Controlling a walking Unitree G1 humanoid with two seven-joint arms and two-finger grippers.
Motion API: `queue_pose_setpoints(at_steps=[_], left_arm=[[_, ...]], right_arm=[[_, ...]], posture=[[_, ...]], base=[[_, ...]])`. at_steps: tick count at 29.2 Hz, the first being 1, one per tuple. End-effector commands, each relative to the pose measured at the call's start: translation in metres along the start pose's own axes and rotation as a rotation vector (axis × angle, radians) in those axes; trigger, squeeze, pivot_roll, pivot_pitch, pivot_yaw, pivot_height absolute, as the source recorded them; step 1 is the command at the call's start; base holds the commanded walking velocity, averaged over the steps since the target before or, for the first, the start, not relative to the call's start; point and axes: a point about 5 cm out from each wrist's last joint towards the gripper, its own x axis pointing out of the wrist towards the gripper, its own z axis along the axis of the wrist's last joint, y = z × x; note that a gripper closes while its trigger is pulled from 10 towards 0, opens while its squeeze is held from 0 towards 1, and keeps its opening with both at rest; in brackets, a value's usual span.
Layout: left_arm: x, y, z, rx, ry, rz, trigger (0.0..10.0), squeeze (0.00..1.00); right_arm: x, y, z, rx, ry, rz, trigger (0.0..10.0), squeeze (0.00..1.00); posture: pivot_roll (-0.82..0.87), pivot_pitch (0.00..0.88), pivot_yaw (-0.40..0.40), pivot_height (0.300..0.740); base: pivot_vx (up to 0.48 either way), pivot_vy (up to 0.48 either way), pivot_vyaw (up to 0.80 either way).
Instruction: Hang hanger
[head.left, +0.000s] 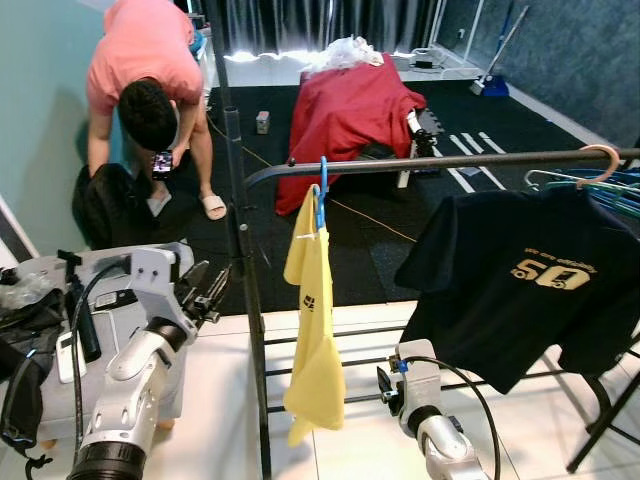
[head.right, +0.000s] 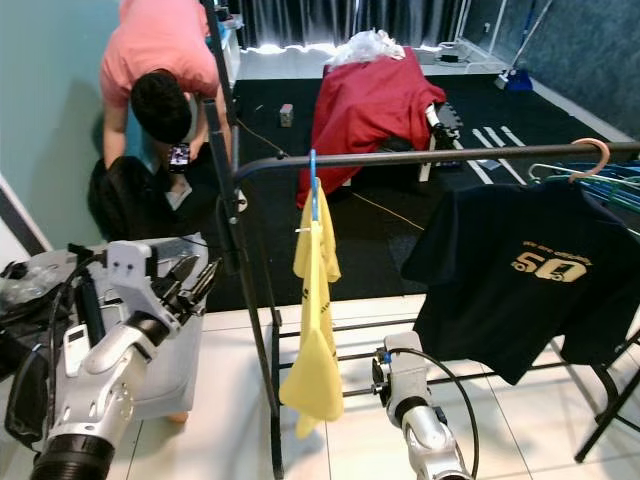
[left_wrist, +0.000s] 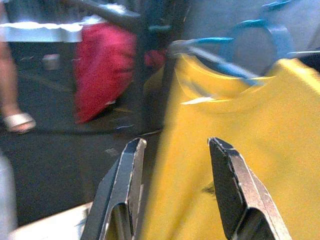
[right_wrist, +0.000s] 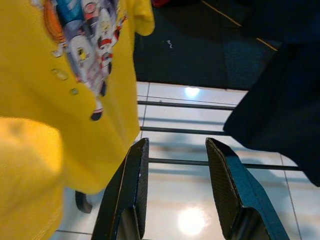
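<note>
A yellow shirt (head.left: 314, 330) hangs on a blue hanger (head.left: 321, 190) hooked over the black rail (head.left: 420, 163) of a clothes rack. My left gripper (head.left: 212, 285) is raised to the left of the shirt, apart from it, with its fingers (left_wrist: 122, 185) open and empty. Low under the rail, my right gripper (right_wrist: 175, 195) is open and empty beside the shirt's hem (right_wrist: 60, 150). A black shirt (head.left: 530, 280) hangs on a pink hanger (head.left: 605, 155) further right on the rail.
A person in a pink top (head.left: 145, 60) bends over a phone beyond the rack's left post (head.left: 245, 290). A red cloth (head.left: 345, 110) covers something on the dark carpet. Teal hangers (head.left: 610, 190) hang at the rail's right end. A grey box (head.left: 110, 320) stands at my left.
</note>
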Motion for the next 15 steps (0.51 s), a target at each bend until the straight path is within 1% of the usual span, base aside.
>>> queue_pose_setpoints(at_steps=[1, 2, 3, 4, 5, 6, 7, 8, 9, 11, 12, 13, 15], left_arm=[[0.002, -0.016, -0.005, -0.001, 0.035, -0.081, 10.0, 0.00], [0.002, -0.016, -0.005, -0.001, 0.035, -0.081, 10.0, 0.00], [0.010, -0.033, -0.005, 0.019, 0.051, -0.164, 10.0, 0.00], [0.010, -0.033, -0.005, 0.019, 0.051, -0.164, 10.0, 0.00], [0.022, -0.046, -0.005, 0.037, 0.062, -0.220, 10.0, 0.00], [0.022, -0.046, -0.005, 0.037, 0.062, -0.220, 10.0, 0.00], [0.030, -0.054, -0.003, 0.047, 0.064, -0.261, 10.0, 0.00], [0.030, -0.054, -0.003, 0.047, 0.064, -0.261, 10.0, 0.00], [0.036, -0.059, 0.000, 0.050, 0.059, -0.287, 10.0, 0.00], [0.036, -0.059, 0.000, 0.050, 0.059, -0.287, 10.0, 0.00], [0.040, -0.061, 0.003, 0.047, 0.053, -0.302, 10.0, 0.00], [0.043, -0.063, 0.007, 0.039, 0.041, -0.314, 10.0, 0.00], [0.043, -0.063, 0.007, 0.039, 0.041, -0.314, 10.0, 0.00]], right_arm=[[0.002, -0.003, 0.001, 0.013, 0.011, -0.024, 10.0, 0.00], [0.002, -0.003, 0.001, 0.013, 0.011, -0.024, 10.0, 0.00], [0.005, -0.008, 0.008, 0.009, -0.001, -0.041, 10.0, 0.00], [0.005, -0.008, 0.008, 0.009, -0.001, -0.041, 10.0, 0.00], [0.013, -0.020, 0.035, 0.032, -0.117, -0.074, 10.0, 0.00], [0.013, -0.020, 0.035, 0.032, -0.117, -0.074, 10.0, 0.00], [0.016, -0.033, 0.067, 0.059, -0.267, -0.119, 10.0, 0.00], [0.016, -0.033, 0.067, 0.059, -0.267, -0.119, 10.0, 0.00], [0.014, -0.044, 0.101, 0.095, -0.438, -0.157, 10.0, 0.00], [0.014, -0.044, 0.101, 0.095, -0.438, -0.157, 10.0, 0.00], [0.009, -0.051, 0.133, 0.119, -0.595, -0.174, 10.0, 0.00], [0.003, -0.049, 0.165, 0.105, -0.719, -0.119, 10.0, 0.00], [0.003, -0.049, 0.165, 0.105, -0.719, -0.119, 10.0, 0.00]], posture=[[-0.07, 0.058, -0.022, 0.740], [-0.07, 0.058, -0.022, 0.740], [-0.06, 0.078, -0.014, 0.740], [-0.06, 0.078, -0.014, 0.740], [-0.07, 0.100, 0.009, 0.740], [-0.07, 0.100, 0.009, 0.740], [-0.07, 0.100, 0.020, 0.740], [-0.07, 0.100, 0.020, 0.740], [-0.07, 0.101, 0.029, 0.740], [-0.07, 0.101, 0.029, 0.740], [-0.08, 0.101, 0.037, 0.740], [-0.08, 0.105, 0.043, 0.740], [-0.08, 0.105, 0.043, 0.740]], base=[[0.000, 0.000, 0.00], [0.000, 0.000, 0.00], [0.000, 0.000, 0.00], [0.000, 0.000, 0.00], [0.000, 0.000, 0.00], [0.000, 0.000, 0.00], [0.000, 0.000, 0.00], [0.000, 0.000, 0.00], [0.000, 0.000, 0.00], [0.000, 0.000, 0.00], [0.000, 0.000, 0.00], [0.000, 0.000, 0.00], [0.000, 0.000, 0.00]])
